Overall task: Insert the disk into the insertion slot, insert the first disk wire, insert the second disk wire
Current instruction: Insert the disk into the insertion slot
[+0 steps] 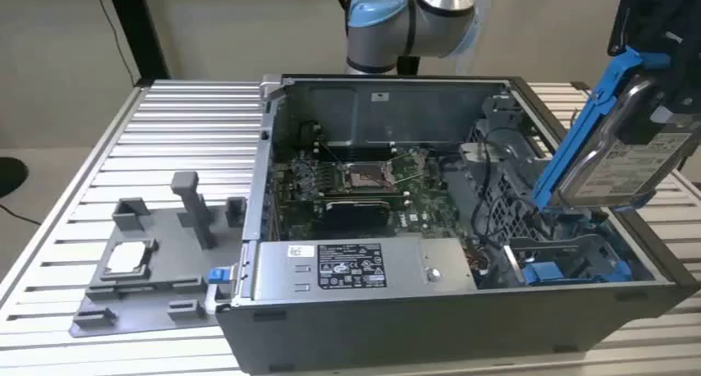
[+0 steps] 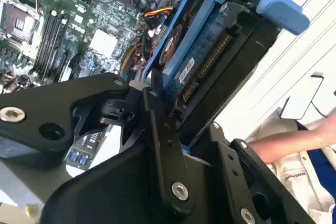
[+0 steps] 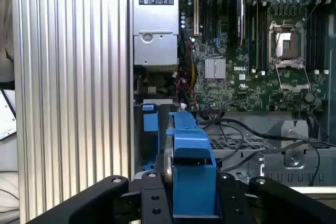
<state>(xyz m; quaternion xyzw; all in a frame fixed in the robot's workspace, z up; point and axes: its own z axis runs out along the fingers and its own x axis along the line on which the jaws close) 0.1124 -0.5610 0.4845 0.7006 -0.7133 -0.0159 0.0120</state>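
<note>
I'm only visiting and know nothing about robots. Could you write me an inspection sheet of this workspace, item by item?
Surface: ribbed metal table carrying an open computer case.
Job's things: the disk, in its blue carrier, is tilted above the insertion slot and not seated.
Clutter: grey fixture tray on the exterior view's left, with a silver chip on it.
Grippers: the gripper is shut on the disk.
Cables: a red, yellow and black wire bundle lies inside the case; no wire is attached to the disk.
Surroundings: a person's arm is beside the table, with a plain wall behind.
</note>
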